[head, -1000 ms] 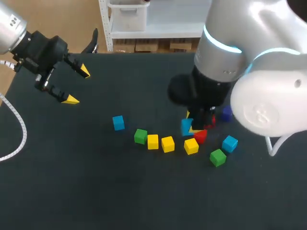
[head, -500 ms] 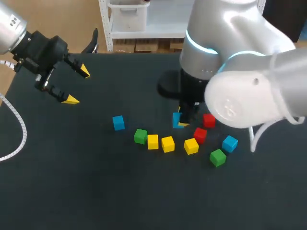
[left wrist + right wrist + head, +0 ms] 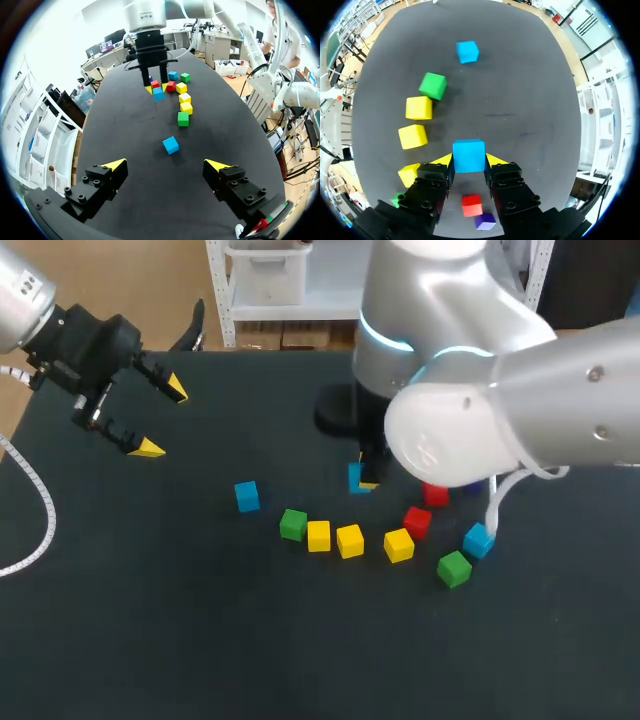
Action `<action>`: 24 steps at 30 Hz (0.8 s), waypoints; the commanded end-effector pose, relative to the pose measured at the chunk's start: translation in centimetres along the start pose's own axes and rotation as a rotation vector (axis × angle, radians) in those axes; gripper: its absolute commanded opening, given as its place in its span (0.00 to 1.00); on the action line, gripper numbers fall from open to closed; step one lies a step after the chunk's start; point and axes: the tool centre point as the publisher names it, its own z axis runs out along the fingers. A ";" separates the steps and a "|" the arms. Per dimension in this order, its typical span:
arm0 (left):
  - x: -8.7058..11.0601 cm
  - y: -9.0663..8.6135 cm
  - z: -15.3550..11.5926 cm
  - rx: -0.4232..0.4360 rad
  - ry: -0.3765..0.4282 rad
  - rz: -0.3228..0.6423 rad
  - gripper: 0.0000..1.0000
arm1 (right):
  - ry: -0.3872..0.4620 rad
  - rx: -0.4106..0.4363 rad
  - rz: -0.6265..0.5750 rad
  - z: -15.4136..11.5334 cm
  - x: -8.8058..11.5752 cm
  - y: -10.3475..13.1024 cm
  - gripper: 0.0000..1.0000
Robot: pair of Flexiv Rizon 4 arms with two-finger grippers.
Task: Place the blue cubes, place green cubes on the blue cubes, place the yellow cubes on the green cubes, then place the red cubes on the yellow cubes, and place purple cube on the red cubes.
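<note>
Reaching in from 3 o'clock over the black table, the right arm has the right gripper clamped on a blue cube, one finger on each of two opposite faces, just toward 12 o'clock of table centre. The left arm sits at 10 o'clock, with the left gripper spread wide and holding nothing. At the held cube's 6 o'clock runs a row of a green cube and three yellow cubes. A second blue cube lies at its 9 o'clock, two red cubes at 4 o'clock, and a third blue cube and second green cube beyond them. A purple cube sits beside one red.
</note>
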 end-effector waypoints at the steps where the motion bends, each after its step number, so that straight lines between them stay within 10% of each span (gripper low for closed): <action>1: 0.0 0.0 0.0 -0.001 0.000 0.002 1.00 | 0.002 -0.009 -0.014 0.5 0.0 -1.2 0.00; 24: 0.0 0.0 0.0 -0.001 0.000 0.002 1.00 | 0.000 -0.009 -0.031 2.5 0.2 -2.5 0.00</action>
